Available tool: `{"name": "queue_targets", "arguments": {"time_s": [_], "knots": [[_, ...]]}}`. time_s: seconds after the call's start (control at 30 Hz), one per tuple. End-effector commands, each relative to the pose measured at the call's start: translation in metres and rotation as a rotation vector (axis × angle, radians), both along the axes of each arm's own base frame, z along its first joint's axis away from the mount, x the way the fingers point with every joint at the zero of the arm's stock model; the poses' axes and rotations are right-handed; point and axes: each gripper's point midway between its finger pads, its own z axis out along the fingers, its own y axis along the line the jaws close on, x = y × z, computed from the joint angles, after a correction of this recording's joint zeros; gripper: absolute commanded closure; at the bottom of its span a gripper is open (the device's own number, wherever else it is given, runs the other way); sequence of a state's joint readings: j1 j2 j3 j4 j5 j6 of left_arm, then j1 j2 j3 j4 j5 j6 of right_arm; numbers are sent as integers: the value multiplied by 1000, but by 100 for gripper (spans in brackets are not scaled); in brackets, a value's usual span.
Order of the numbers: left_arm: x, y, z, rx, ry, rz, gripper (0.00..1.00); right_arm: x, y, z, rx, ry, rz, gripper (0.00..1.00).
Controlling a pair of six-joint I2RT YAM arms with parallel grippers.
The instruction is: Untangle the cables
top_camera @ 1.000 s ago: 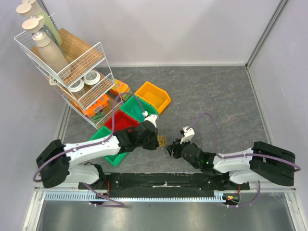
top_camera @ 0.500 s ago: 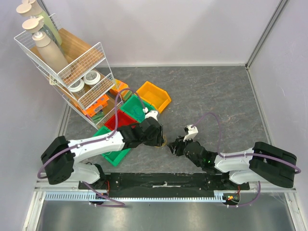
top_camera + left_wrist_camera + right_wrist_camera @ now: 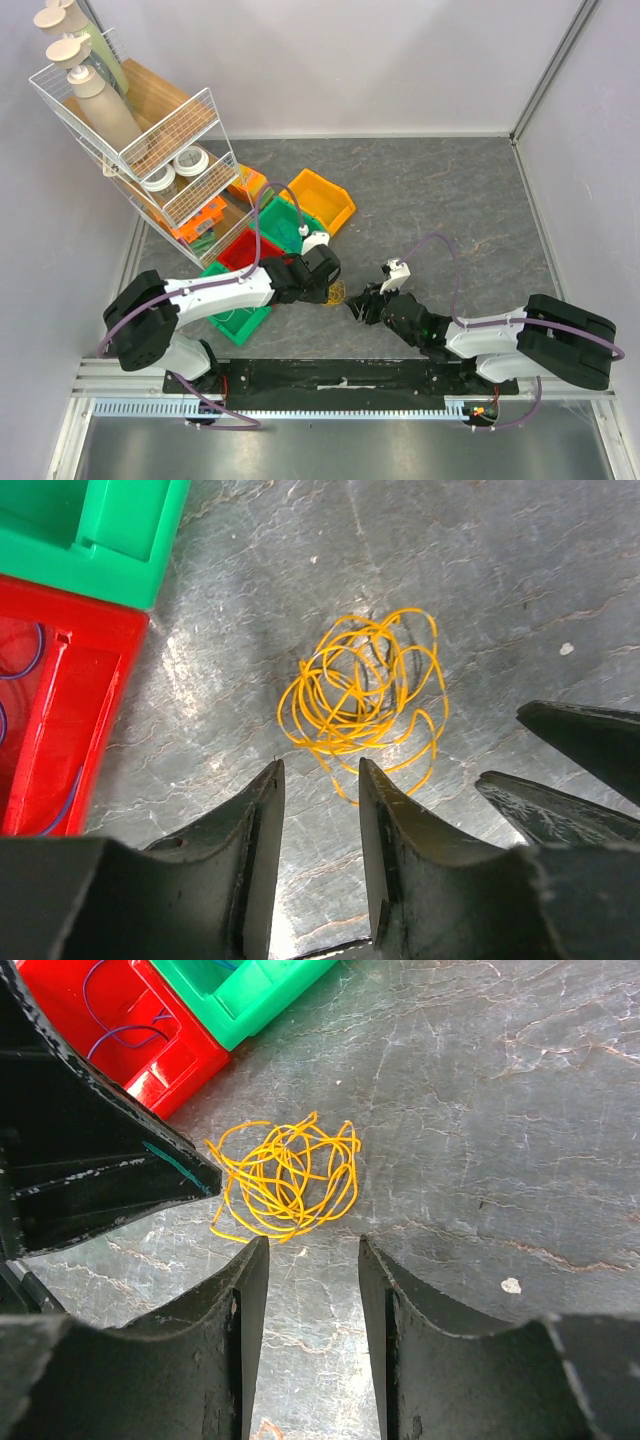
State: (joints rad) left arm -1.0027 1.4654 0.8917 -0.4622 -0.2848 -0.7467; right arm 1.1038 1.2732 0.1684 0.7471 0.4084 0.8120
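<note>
Lying loose, the cables (image 3: 362,693) sit just ahead of both jaws.

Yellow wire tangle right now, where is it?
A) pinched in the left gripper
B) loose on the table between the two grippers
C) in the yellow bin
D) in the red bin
B: the cables lie on the bare table, in front of the open left gripper and the open right gripper.

readable text: none | labels, brands, numbers, signs: none legible in any view
</note>
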Motion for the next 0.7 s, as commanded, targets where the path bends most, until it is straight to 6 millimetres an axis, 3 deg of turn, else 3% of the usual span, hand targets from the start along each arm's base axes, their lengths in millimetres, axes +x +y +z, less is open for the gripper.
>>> {"name": "queue_targets", "arguments": {"time_s": [0.0, 0.13, 0.3, 0.53, 0.6, 0.67], "knots": [[6, 3, -2, -8, -32, 22, 58, 4, 5, 11, 42, -23, -5, 52], [10, 1, -11, 5, -37, 11, 58, 4, 6, 10, 38, -22, 0, 51], [18, -5, -14, 9, -69, -12, 64, 4, 7, 10, 35, -21, 4, 51], [28, -4, -14, 33, -102, 3, 61, 4, 11, 9, 30, -20, 16, 51], [30, -5, -13, 43, -115, -8, 67, 4, 11, 9, 26, -19, 18, 51], [33, -5, -15, 65, -121, -17, 80, 4, 11, 8, 25, -19, 18, 51]]}}
